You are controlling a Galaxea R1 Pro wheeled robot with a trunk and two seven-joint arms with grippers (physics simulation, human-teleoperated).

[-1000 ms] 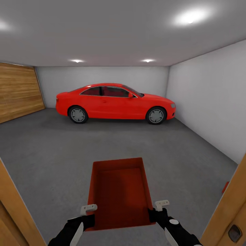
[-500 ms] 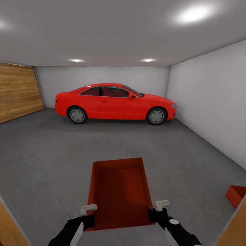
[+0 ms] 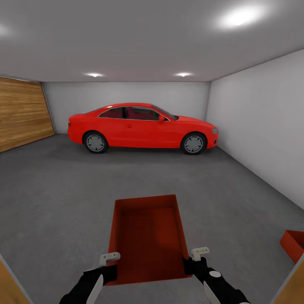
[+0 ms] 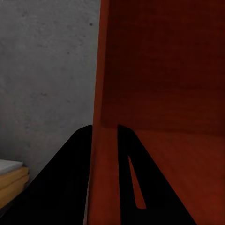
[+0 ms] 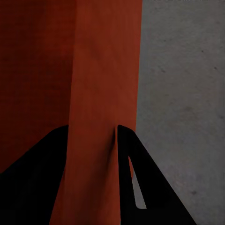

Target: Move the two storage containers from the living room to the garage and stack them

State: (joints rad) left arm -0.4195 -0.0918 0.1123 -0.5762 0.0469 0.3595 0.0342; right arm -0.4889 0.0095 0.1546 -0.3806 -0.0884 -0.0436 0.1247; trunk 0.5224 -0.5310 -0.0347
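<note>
I hold an orange-red storage container [image 3: 147,236] in front of me, above the garage's dark grey floor [image 3: 63,198]. My left gripper [image 3: 110,266] is shut on its left wall [image 4: 105,84], one finger on each side. On the right wall [image 5: 105,93] my right gripper [image 3: 192,261] is shut the same way. A second storage container [image 3: 294,244] rests on the floor at the right edge of the head view, partly cut off by a wooden door frame.
A red coupe car [image 3: 141,126] is parked across the far end. A white wall [image 3: 261,126] runs along the right and a wood-panelled wall [image 3: 21,112] along the left. Door frame edges [image 3: 293,287] flank the bottom corners. Open floor lies ahead.
The view has advanced through the doorway: the wooden door frame has slid outward at both bottom corners, uncovering the second container on the floor at right. My grip on the held container is unchanged.
</note>
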